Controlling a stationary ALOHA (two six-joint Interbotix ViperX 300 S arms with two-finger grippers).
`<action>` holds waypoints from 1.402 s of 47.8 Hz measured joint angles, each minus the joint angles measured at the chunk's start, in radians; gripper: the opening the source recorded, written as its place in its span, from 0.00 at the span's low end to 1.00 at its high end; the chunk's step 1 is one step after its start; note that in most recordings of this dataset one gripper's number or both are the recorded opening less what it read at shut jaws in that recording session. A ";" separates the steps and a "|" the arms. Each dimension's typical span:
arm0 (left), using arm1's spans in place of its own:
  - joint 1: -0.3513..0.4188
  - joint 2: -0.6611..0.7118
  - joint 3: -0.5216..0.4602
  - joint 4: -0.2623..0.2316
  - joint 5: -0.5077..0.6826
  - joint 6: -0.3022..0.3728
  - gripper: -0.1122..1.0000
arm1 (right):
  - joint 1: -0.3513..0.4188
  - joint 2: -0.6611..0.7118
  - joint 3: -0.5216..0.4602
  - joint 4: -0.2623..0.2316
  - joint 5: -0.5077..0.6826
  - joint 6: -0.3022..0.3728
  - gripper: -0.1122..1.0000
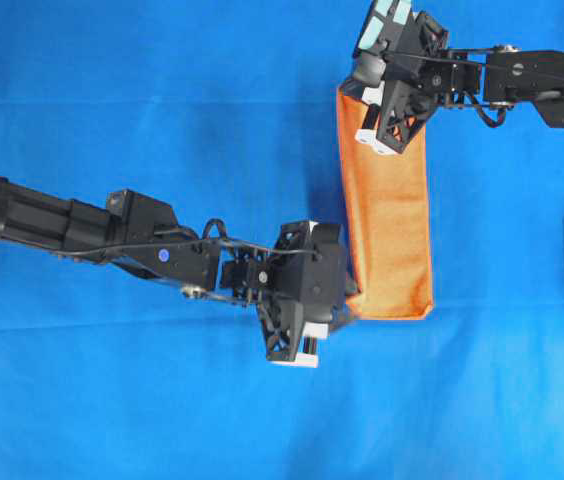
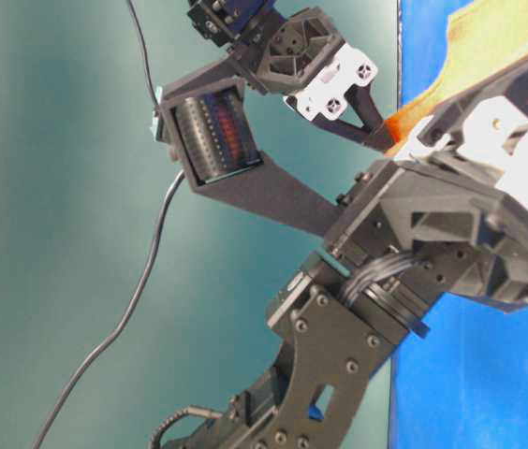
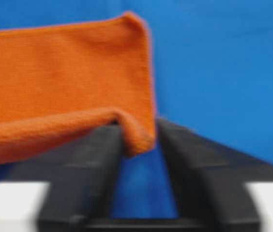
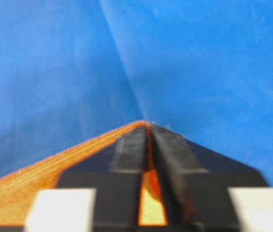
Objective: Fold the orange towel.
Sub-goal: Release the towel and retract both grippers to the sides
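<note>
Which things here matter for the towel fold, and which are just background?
In the job:
- orange towel, folded into a long strip
- left gripper, jaws parted around a towel corner
- right gripper, fingers close together on the towel's edge

Background:
- blue cloth under everything
- black cable hanging beside the arms

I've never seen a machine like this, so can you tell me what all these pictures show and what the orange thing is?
It's a robot with two black arms, each ending in a pinching end effector. One picture looks down from above, one looks from table height, and two come from small cameras on the wrists. On the blue cloth lies an orange towel, folded into a long strip. The right end effector pinches a towel corner at one end. The left end effector has its fingers apart, with the corner at the other end sitting between them.
</note>
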 measured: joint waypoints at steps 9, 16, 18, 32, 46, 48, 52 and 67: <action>-0.008 -0.002 0.012 0.000 0.008 0.000 0.88 | 0.000 0.000 0.000 0.002 -0.003 0.000 0.71; -0.005 -0.043 0.032 0.000 0.054 0.000 0.82 | 0.000 0.000 0.000 0.000 -0.003 0.000 0.67; -0.005 -0.060 0.038 0.002 0.074 0.000 0.81 | 0.002 -0.005 0.000 0.000 0.000 0.000 0.67; -0.005 -0.268 0.114 0.000 0.276 -0.009 0.79 | 0.012 -0.167 0.060 0.002 0.063 0.000 0.67; 0.023 -0.454 0.244 0.000 0.227 -0.018 0.78 | 0.069 -0.468 0.221 0.021 0.072 0.035 0.67; 0.038 -0.465 0.264 0.002 0.202 -0.018 0.78 | 0.075 -0.517 0.249 0.026 0.075 0.051 0.67; 0.074 -0.499 0.313 0.000 0.129 -0.018 0.78 | 0.094 -0.617 0.298 0.032 0.077 0.083 0.67; 0.158 -0.686 0.551 0.000 -0.124 -0.023 0.78 | 0.153 -0.850 0.463 0.034 0.067 0.187 0.67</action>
